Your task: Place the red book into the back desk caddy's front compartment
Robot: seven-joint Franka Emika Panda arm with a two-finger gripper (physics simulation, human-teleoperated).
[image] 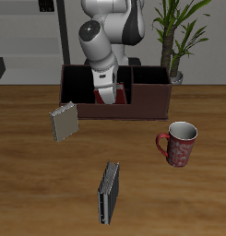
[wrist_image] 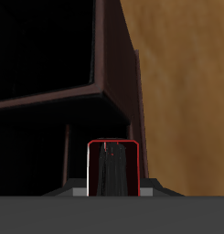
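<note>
A wooden table (image: 31, 175) holds the back desk caddy (image: 147, 95). Above its front compartment (image: 107, 100), the gripper (image: 109, 91) pinches the upright red book (wrist_image: 113, 169). Nearby are a red mug (image: 178, 143), a black book (image: 108, 193) and a grey-beige book (image: 64, 121).

The robot arm (image: 103, 37) is made of rounded, glossy white segments with dark grey joints between them. A flat grey band crosses the wrist view's bottom.

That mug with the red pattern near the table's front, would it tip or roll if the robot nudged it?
The mug stands upright on what looks like a flat base, so a low nudge would probably slide it. A high push might tip it, and once on its side, its handle would likely stop it rolling far.
</note>
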